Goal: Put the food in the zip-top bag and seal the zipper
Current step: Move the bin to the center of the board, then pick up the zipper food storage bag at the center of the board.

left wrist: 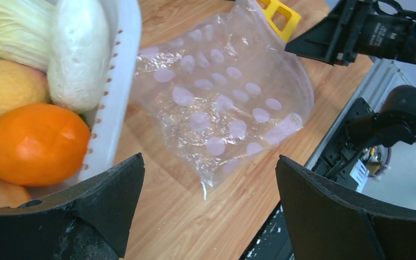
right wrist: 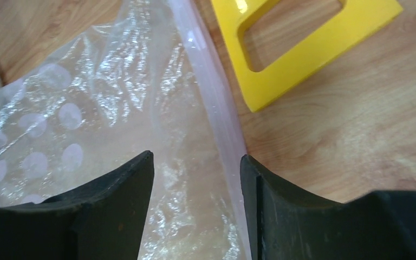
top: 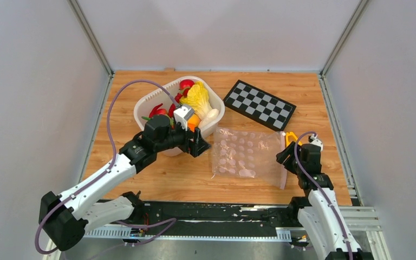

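Clear plastic: the zip-top bag (top: 246,153) is laid flat on the table, between the white basket (top: 147,100) and the right arm; nothing is seen inside it.
Pink strip: the zipper (right wrist: 211,92) is run along the bag's right edge. Whether the mouth is open or pressed closed cannot be told from these views.
Food (top: 195,100): all of it is heaped in the basket, with a cabbage (top: 197,97) on top and an orange fruit (left wrist: 35,143) against the near wall. None has been bagged yet.
Right gripper (right wrist: 195,162): the jaws are partly open and lowered astride the zipper. Nothing is clamped, and contact with the film cannot be confirmed.
Left gripper (left wrist: 208,168): the jaws are spread wide and empty, held by the basket's near wall, above the gap between basket and bag.
Risk, bag: the thin film may be dragged or crumpled if only one layer is pinched, so the mouth would not be opened.
Risk, neighbour: the yellow toy (right wrist: 303,43) lies just beside the zipper and could be caught or pushed by the outer finger.
Risk, food: the smooth, rounded fruit may slip from the fingers and roll, and the light basket may be nudged.
Surface: a wood-grain table (top: 157,179), smooth, with a checkerboard (top: 260,104) at the far right.
Room: the table is enclosed by plain pale panels (top: 32,81) on three sides.
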`<state>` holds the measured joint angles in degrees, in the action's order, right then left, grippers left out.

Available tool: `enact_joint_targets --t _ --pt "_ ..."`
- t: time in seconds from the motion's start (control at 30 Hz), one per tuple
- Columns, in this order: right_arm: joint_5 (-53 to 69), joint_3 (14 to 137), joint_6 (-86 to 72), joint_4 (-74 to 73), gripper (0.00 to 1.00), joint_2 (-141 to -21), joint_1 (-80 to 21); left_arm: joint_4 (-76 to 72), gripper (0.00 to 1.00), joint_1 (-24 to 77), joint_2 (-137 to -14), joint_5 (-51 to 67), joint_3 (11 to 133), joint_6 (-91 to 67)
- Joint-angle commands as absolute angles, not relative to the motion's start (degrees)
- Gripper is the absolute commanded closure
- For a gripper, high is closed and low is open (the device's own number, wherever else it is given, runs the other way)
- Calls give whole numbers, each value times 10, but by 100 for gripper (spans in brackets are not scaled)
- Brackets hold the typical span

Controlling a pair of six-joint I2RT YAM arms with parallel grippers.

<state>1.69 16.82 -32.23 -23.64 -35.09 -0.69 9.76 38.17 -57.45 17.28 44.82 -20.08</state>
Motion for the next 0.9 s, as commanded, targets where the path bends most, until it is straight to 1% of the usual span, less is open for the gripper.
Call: enact_joint_targets --t 0.0,0.03,0.13,0.2,0.27,0.33,0.5,0.57,0.63,0.8,0.87 --pt "-48 191 -336 -234 37 -381 -5 128 3 425 -572 152 488 -198" --pt "-54 187 -339 -219 34 -391 -6 130 3 436 -573 148 494 -197" --pt "-57 183 -335 -185 34 -423 15 134 3 469 -576 133 497 -196" --pt "-23 181 -322 -158 35 -439 20 136 3 488 -577 128 493 -198" --pt "20 176 -318 -134 37 -446 22 136 3 501 -574 125 484 -198" --pt "43 169 -323 -120 42 -447 23 133 3 510 -568 124 470 -199" --pt "77 119 -365 -63 50 -415 25 135 3 519 -556 132 455 -196" --pt "84 102 -377 -52 50 -403 25 133 3 522 -546 132 446 -196" --pt "94 92 -376 -43 53 -394 25 128 2 524 -536 137 433 -198" --pt "130 112 -371 -67 51 -391 27 123 2 529 -515 151 418 -204" --pt "115 114 -377 -86 46 -391 27 123 2 529 -510 152 419 -203"
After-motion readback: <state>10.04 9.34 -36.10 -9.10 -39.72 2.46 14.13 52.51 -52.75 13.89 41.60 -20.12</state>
